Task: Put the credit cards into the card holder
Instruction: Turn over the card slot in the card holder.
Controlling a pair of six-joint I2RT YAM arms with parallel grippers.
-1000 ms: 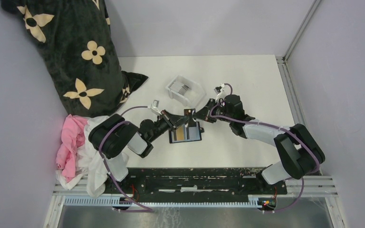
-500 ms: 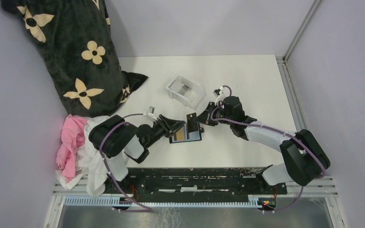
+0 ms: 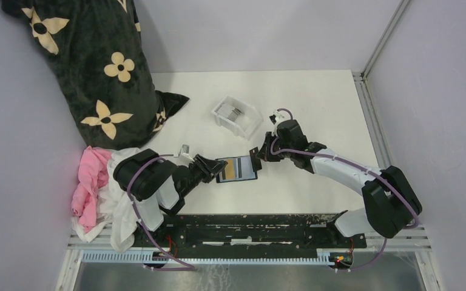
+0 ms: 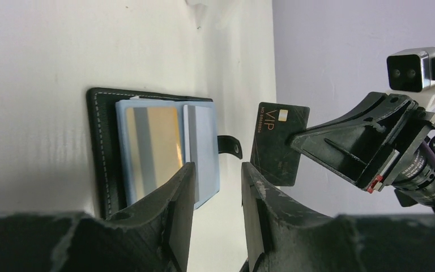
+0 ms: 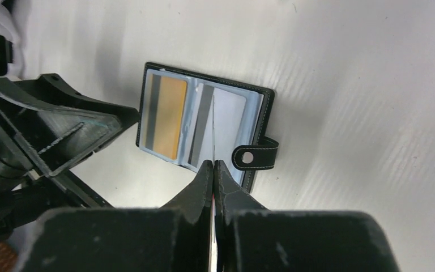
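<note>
- Top external view: a small black stitched bifold card holder (image 3: 238, 169) lies open and flat on the white table (image 3: 321, 103), between the two arms
- The left gripper (image 3: 215, 165) is low at the left edge of the card holder; in the left wrist view its two dark fingers (image 4: 177, 212) stand apart with nothing between them, so it is released; I cannot tell if a finger touches the holder
- The right gripper (image 3: 259, 155) is just beside the right edge of the holder, near the black snap tab (image 5: 255, 156)
- This gripper is clamped on a thin black rectangular card with gold "VIP" lettering (image 4: 279, 144); the card is in the air, apart from the holder, with its printed face towards the left wrist camera
- In the right wrist view the same card shows only as a thin line between the pressed fingers (image 5: 193, 197), over the middle of the open holder
- Inside the holder are pale grey-blue plastic sleeves (image 5: 228, 113); the left sleeve has a tan-orange card with a dark stripe (image 5: 167, 116), the next one has a pale card with a grey stripe (image 5: 204, 122)
- A clear plastic tray (image 3: 252, 125) stands further back on the table, apart from the holder, with some grey cards (image 3: 231, 111) in it
- A black plush blanket with cream flowers (image 3: 91, 60) is at the far left; a pink cloth (image 3: 90, 182) and a white cloth (image 3: 121, 212) lie beside the left arm
</note>
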